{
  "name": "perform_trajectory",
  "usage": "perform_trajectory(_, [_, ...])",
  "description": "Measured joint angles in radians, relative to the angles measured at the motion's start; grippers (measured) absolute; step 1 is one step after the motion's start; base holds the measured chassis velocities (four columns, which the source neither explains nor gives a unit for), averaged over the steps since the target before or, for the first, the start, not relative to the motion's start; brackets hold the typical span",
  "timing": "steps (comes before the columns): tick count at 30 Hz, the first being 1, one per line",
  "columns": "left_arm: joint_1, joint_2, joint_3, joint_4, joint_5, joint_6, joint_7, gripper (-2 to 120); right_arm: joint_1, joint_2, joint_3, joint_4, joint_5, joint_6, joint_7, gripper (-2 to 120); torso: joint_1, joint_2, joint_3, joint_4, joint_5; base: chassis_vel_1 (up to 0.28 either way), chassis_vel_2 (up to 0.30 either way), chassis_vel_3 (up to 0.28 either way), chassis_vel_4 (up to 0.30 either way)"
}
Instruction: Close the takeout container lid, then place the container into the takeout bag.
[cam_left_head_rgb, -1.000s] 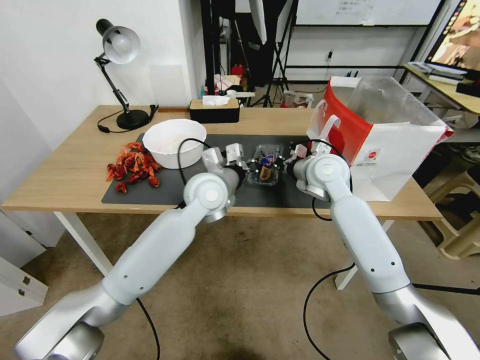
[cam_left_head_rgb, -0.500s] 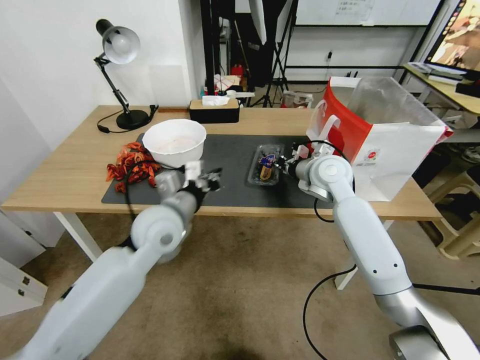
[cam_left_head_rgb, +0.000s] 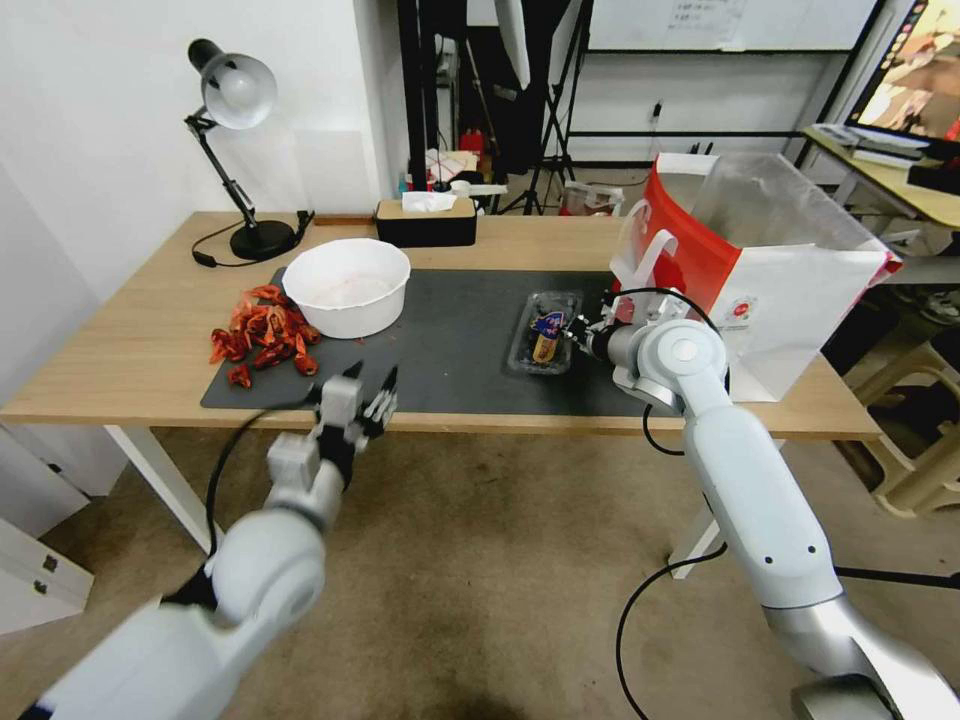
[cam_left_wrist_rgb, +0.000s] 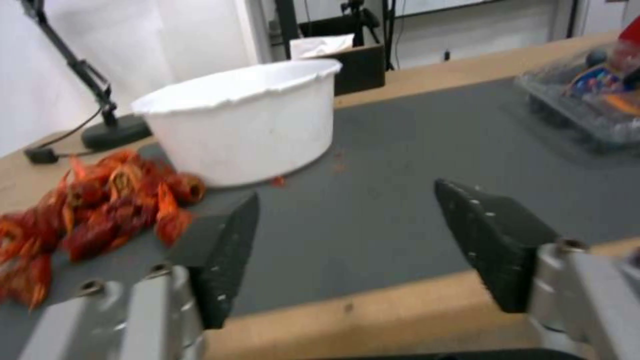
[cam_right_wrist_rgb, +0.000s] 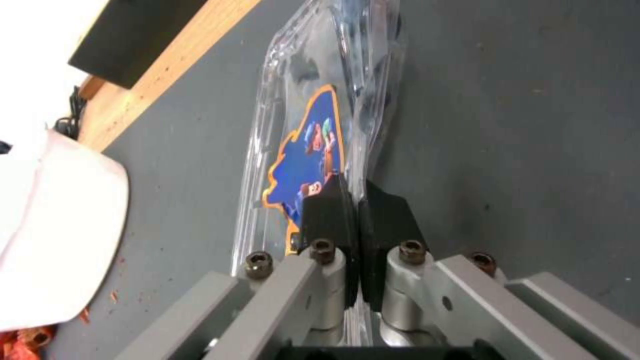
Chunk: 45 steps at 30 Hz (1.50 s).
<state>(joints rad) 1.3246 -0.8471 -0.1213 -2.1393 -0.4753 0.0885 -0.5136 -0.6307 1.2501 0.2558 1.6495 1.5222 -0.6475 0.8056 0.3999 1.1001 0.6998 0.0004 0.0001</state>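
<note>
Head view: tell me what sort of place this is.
Most likely a lab or studio set up as a mock takeout-packing station. A wooden table stands on carpet, with light stands and tripods behind it and a monitor on a side desk. A desk lamp stands on the table's far corner.

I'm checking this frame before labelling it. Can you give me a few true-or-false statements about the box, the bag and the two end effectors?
1. The right end effector is shut on the box's edge. True.
2. The left end effector holds the box. False: it hangs open at the table's front edge.
3. The box sits inside the bag. False: it lies on the dark mat.
4. The white bowl stands beside red crayfish. True.
</note>
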Motion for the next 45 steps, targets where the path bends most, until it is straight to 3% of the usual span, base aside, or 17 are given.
perform_trajectory(9, [0.100,-0.066,-0.003,0.008,0.053,-0.054,-0.024,99,-0.014,-0.006,0.014,0.022,0.013,0.020,-0.014,0,0.000,0.000,0.000,-0.0003,0.0000,0.000,0.000,0.000,0.000])
perform_trajectory(15, [0.110,-0.085,-0.007,0.023,0.067,-0.060,-0.022,100,-0.013,-0.014,0.008,0.052,-0.014,0.056,-0.078,0,0.000,0.000,0.000,-0.0004,0.0001,0.000,0.000,0.000,0.000])
perform_trajectory(20, [0.125,-0.104,-0.008,0.042,0.076,-0.070,-0.021,100,0.009,-0.056,-0.026,0.116,-0.142,0.149,-0.218,0,0.000,0.000,0.000,-0.0006,0.0000,0.000,0.000,0.000,0.000])
perform_trajectory(30, [0.152,-0.131,-0.008,0.044,0.083,-0.074,-0.022,100,0.177,-0.124,-0.028,0.183,-0.184,0.291,-0.237,0,0.000,0.000,0.000,-0.0001,0.0001,0.000,0.000,0.000,0.000])
perform_trajectory(35, [0.159,-0.146,-0.008,0.046,0.086,-0.076,-0.023,100,0.262,-0.193,-0.005,0.191,-0.290,0.342,-0.228,0,0.000,0.000,0.000,-0.0003,0.0001,0.000,0.000,0.000,0.000])
perform_trajectory(38, [0.159,-0.150,-0.009,0.048,0.086,-0.080,-0.024,100,0.285,-0.274,0.025,0.180,-0.402,0.370,-0.225,0,0.000,0.000,0.000,-0.0005,0.0002,0.000,0.000,0.000,0.000])
perform_trajectory(45, [0.155,-0.148,-0.007,0.049,0.086,-0.082,-0.024,100,0.195,-0.402,0.106,0.188,-0.475,0.358,-0.211,0,0.000,0.000,0.000,-0.0006,0.0004,0.000,0.000,0.000,0.000])
